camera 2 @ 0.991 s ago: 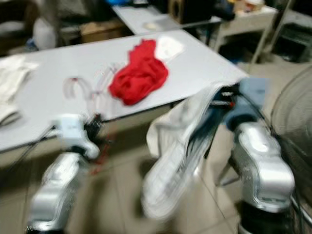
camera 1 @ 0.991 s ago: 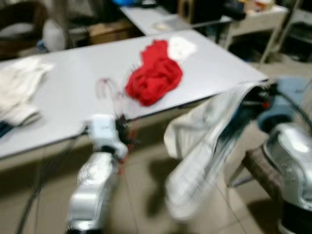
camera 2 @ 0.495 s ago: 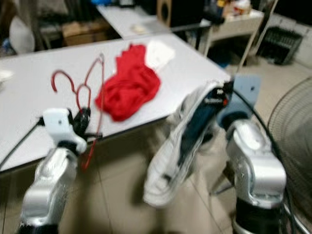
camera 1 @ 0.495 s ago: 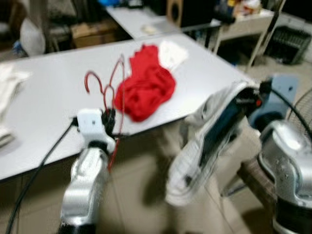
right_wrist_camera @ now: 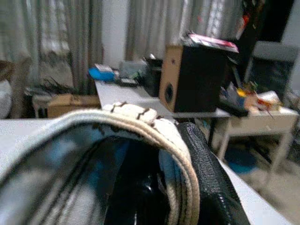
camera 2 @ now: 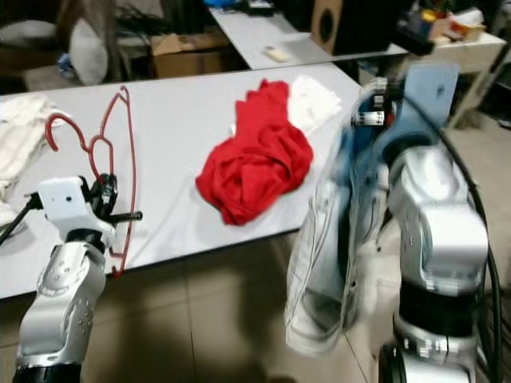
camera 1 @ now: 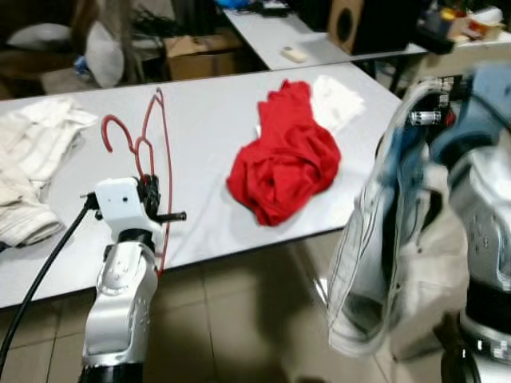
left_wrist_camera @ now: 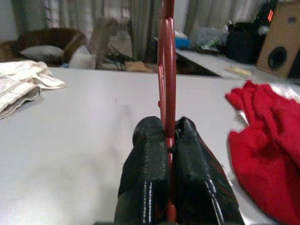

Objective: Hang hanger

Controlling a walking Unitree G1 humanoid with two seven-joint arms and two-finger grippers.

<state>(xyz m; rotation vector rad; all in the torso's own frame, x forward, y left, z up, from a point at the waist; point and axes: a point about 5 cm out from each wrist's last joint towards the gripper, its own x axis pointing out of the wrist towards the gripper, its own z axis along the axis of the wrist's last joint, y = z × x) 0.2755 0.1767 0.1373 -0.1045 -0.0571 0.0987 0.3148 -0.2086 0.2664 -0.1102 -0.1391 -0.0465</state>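
Observation:
My left gripper (left_wrist_camera: 169, 137) is shut on the wire of a red hanger (camera 1: 150, 136), which stands upright above the front edge of the grey table (camera 1: 200, 112). At the right, off the table's corner, my right gripper (camera 1: 425, 112) is raised and shut on the collar of a pale jacket with blue lining (camera 1: 383, 255). The jacket hangs down toward the floor. In the right wrist view its striped collar (right_wrist_camera: 140, 119) lies over a black finger (right_wrist_camera: 206, 173).
A crumpled red garment (camera 1: 283, 163) and a white cloth (camera 1: 337, 100) lie on the table's right half, and pale clothes (camera 1: 32, 155) lie at its left end. A second table with a speaker (camera 1: 355, 20) stands behind. Tiled floor (camera 1: 239, 319) is below.
The camera has swung, so the whole scene shifted. My right arm has lifted the jacket higher and more upright. The left gripper still holds the red hanger, now standing clear above the table edge.

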